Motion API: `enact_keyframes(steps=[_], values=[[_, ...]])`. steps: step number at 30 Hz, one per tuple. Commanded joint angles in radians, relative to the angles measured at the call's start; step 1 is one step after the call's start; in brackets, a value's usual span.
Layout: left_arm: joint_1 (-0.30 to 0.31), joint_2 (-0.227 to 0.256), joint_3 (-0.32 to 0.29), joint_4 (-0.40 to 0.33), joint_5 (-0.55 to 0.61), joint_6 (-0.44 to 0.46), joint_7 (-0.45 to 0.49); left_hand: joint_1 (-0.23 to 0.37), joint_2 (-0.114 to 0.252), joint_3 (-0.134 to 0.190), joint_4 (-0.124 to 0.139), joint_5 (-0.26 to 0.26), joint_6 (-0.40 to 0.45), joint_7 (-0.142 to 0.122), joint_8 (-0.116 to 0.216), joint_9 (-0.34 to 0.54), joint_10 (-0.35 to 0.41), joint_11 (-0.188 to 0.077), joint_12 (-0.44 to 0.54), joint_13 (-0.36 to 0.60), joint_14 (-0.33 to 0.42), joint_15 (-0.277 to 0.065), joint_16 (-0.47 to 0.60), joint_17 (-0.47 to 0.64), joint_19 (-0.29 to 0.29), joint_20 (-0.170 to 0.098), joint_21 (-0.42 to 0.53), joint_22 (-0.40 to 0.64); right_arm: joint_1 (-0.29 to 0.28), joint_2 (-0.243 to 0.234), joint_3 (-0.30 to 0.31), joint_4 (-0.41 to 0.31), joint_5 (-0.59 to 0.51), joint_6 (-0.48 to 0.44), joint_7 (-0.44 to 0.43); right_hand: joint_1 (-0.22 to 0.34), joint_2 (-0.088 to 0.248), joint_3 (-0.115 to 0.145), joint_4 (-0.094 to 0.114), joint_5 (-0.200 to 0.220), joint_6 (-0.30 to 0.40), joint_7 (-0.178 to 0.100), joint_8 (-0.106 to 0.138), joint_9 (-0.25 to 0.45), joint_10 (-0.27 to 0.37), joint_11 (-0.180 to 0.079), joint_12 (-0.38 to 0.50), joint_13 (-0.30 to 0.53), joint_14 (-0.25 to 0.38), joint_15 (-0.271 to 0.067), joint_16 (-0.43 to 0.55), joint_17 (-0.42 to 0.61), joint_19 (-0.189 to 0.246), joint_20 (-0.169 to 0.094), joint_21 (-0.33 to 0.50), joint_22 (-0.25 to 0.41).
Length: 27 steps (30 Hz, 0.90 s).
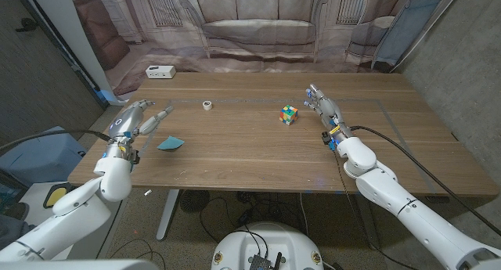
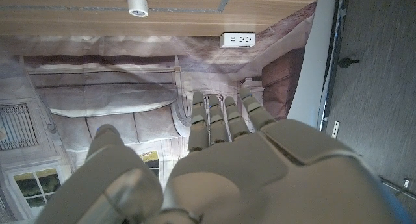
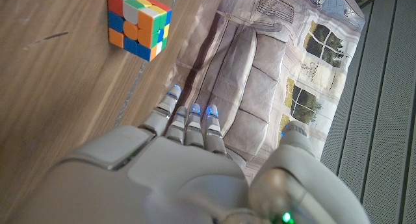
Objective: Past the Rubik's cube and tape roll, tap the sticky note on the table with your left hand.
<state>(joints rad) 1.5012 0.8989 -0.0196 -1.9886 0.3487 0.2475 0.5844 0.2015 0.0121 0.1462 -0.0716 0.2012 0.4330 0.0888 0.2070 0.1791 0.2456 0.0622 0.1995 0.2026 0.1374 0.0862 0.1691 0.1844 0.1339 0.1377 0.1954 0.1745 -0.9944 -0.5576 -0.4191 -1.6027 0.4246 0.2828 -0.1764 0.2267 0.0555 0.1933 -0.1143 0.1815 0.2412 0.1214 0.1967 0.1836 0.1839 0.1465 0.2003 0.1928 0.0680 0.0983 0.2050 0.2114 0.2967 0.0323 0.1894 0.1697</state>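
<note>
A teal sticky note [image 1: 170, 143] lies on the wooden table [image 1: 258, 160] near its left front. My left hand [image 1: 139, 118] hovers just left of and behind the note, fingers stretched out and holding nothing; the left wrist view shows its straight fingers [image 2: 221, 120]. A small tape roll [image 1: 207, 106] [image 2: 137, 4] sits farther back. The Rubik's cube [image 1: 290, 114] [image 3: 138, 24] stands mid-table. My right hand [image 1: 325, 107] is just right of the cube, on its edge, fingers extended and empty, fingertips [image 3: 192, 113] near the cube.
A white power strip [image 1: 160, 71] [image 2: 237, 39] lies at the far left corner of the table. A printed sofa backdrop [image 1: 258, 27] hangs behind the table. Grey walls close in on both sides.
</note>
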Motion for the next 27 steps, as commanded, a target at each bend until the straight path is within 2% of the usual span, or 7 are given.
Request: enact_keyframes(steps=[1, 7, 8, 15, 22, 27], values=[[-0.003, 0.048, -0.005, -0.041, 0.015, 0.123, -0.125, -0.022, 0.0, -0.01, 0.005, 0.008, 0.058, 0.001, 0.009, 0.002, -0.043, -0.001, -0.005, 0.006, -0.043, 0.005, 0.004, 0.002, -0.046, 0.002, -0.011, 0.007, -0.037, -0.01, 0.01, -0.04, -0.006, -0.004, -0.02, 0.005, 0.008, 0.001, -0.004, 0.003, 0.009, -0.002, 0.003, 0.005, 0.005, 0.0, 0.002, 0.003, 0.003, 0.0, 0.004, 0.003, 0.005, -0.001, 0.005, 0.003], [-0.02, 0.08, 0.011, -0.057, 0.03, 0.174, -0.166, -0.04, -0.001, -0.021, 0.013, 0.011, 0.144, 0.019, 0.025, 0.001, -0.079, -0.006, -0.005, 0.006, -0.093, 0.004, 0.003, 0.002, -0.087, -0.003, -0.014, 0.007, -0.05, -0.012, 0.015, -0.05, -0.007, -0.006, -0.029, 0.004, 0.009, 0.0, -0.004, 0.003, 0.01, -0.002, 0.003, 0.005, 0.005, 0.001, 0.002, 0.003, 0.003, 0.0, 0.005, 0.003, 0.005, -0.002, 0.005, 0.003], [-0.023, 0.086, 0.015, -0.059, 0.033, 0.183, -0.173, -0.044, -0.002, -0.024, 0.014, 0.012, 0.163, 0.029, 0.028, 0.001, -0.085, -0.009, -0.004, 0.006, -0.097, 0.004, 0.006, 0.002, -0.093, -0.003, -0.013, 0.007, -0.052, -0.012, 0.015, -0.052, -0.006, -0.006, -0.03, 0.004, 0.009, 0.0, -0.004, 0.003, 0.01, -0.002, 0.003, 0.005, 0.005, 0.001, 0.002, 0.003, 0.003, 0.0, 0.004, 0.003, 0.005, -0.001, 0.005, 0.003], [-0.044, 0.121, 0.051, -0.072, 0.065, 0.242, -0.197, -0.054, -0.004, -0.032, 0.018, 0.016, 0.227, 0.05, 0.039, 0.001, -0.099, -0.017, 0.0, 0.006, -0.117, 0.0, 0.008, 0.002, -0.104, -0.01, -0.009, 0.007, -0.059, -0.014, 0.018, -0.058, -0.01, -0.009, -0.037, 0.004, 0.008, 0.0, -0.004, 0.003, 0.01, -0.002, 0.003, 0.005, 0.005, 0.0, 0.002, 0.003, 0.003, 0.002, 0.004, 0.003, 0.005, -0.001, 0.005, 0.003], [-0.069, 0.16, 0.094, -0.086, 0.098, 0.308, -0.223, -0.06, -0.004, -0.036, 0.02, 0.018, 0.267, 0.054, 0.046, 0.001, -0.108, -0.027, 0.001, 0.005, -0.126, -0.008, 0.01, 0.002, -0.104, -0.018, -0.005, 0.007, -0.063, -0.012, 0.019, -0.061, -0.013, -0.008, -0.044, 0.003, 0.008, -0.001, -0.004, 0.003, 0.01, -0.002, 0.003, 0.006, 0.006, 0.001, 0.002, 0.003, 0.003, 0.001, 0.005, 0.004, 0.004, -0.001, 0.005, 0.003], [-0.09, 0.177, 0.125, -0.076, 0.104, 0.314, -0.224, -0.063, -0.004, -0.038, 0.021, 0.02, 0.272, 0.052, 0.043, 0.001, -0.112, -0.035, 0.002, 0.005, -0.132, -0.018, 0.01, 0.002, -0.106, -0.021, -0.004, 0.007, -0.064, -0.008, 0.02, -0.059, -0.012, -0.006, -0.045, 0.002, 0.008, -0.002, -0.004, 0.003, 0.011, -0.003, 0.003, 0.006, 0.006, 0.001, 0.003, 0.003, 0.003, 0.001, 0.005, 0.004, 0.004, 0.0, 0.005, 0.003]])
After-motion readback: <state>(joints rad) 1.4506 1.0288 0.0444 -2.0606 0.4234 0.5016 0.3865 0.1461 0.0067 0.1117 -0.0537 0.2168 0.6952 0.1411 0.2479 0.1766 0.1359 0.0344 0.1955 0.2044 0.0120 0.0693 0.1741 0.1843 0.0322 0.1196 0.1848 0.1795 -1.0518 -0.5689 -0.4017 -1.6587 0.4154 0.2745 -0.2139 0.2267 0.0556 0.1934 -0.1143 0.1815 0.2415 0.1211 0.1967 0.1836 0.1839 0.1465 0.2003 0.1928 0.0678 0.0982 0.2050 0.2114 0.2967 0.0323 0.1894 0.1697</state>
